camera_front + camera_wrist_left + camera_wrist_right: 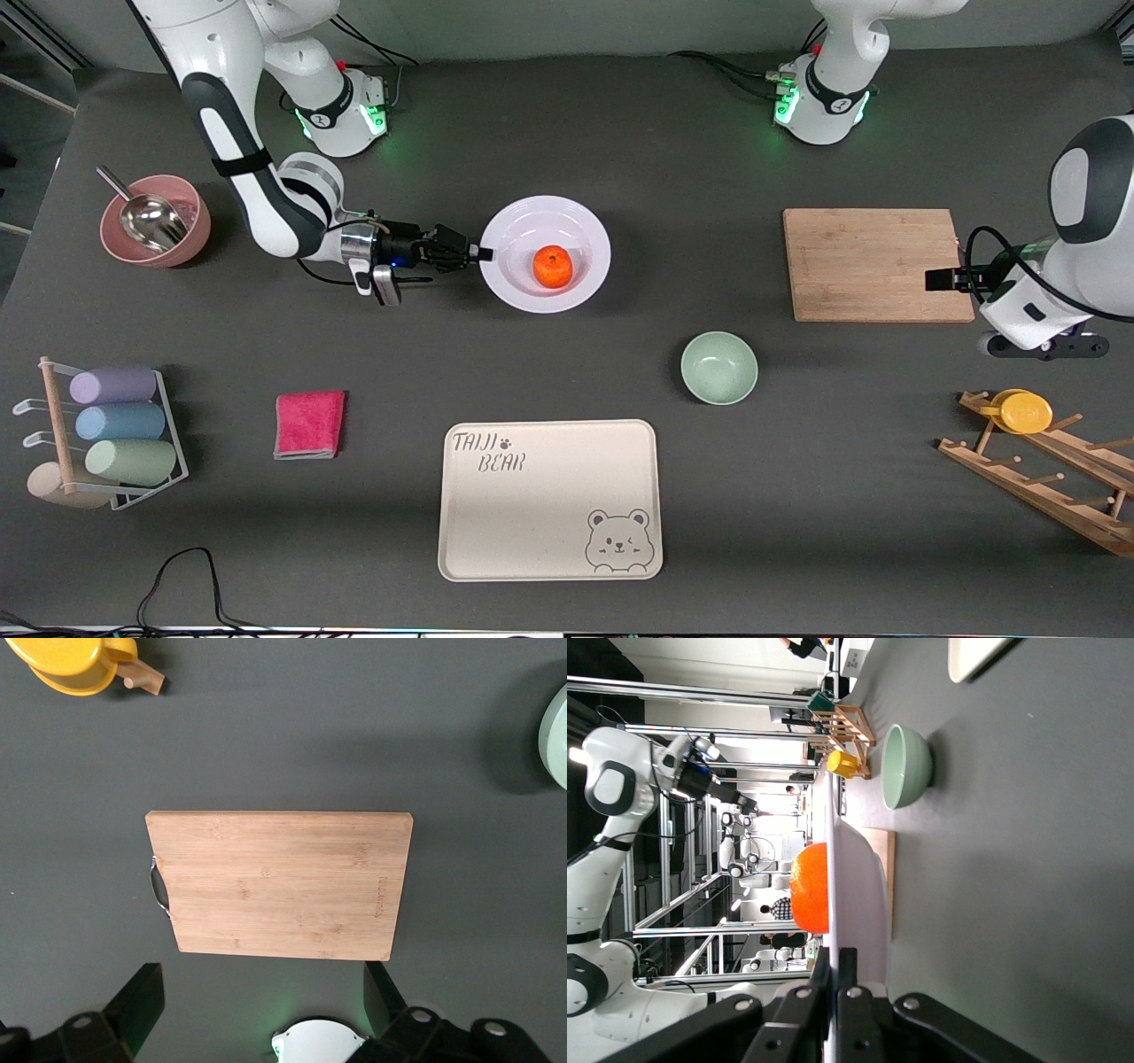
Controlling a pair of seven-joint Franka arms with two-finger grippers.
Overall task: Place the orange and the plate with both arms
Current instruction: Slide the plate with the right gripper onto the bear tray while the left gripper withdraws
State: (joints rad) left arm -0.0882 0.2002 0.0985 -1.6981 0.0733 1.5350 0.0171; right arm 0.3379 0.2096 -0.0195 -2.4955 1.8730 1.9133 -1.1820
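Jaws of the right gripper [478, 253] pinch narrow on the rim of the plate [508, 282], at its edge toward the right arm's end of the desk [567, 133]; the orange [552, 267] sits in the plate's shallow centre. The left gripper [257, 1010] waits above the cutting board [873, 264] with its jaws spread wide, holding nothing.

To do this step well, I judge the plate must stay level and travel slowly, since the round orange can roll and a one-sided rim pinch lets the plate sag.

Counting from nearest the front camera: one bear-printed tray [549, 501], one rack with four rolled cloths [115, 424], one wooden peg rack [1050, 470] bearing one yellow cup [1023, 411], one pink cloth [309, 424], one green bowl [718, 367], one cutting board, one plate, one orange, one pink bowl [186, 239] holding one metal scoop [146, 217].
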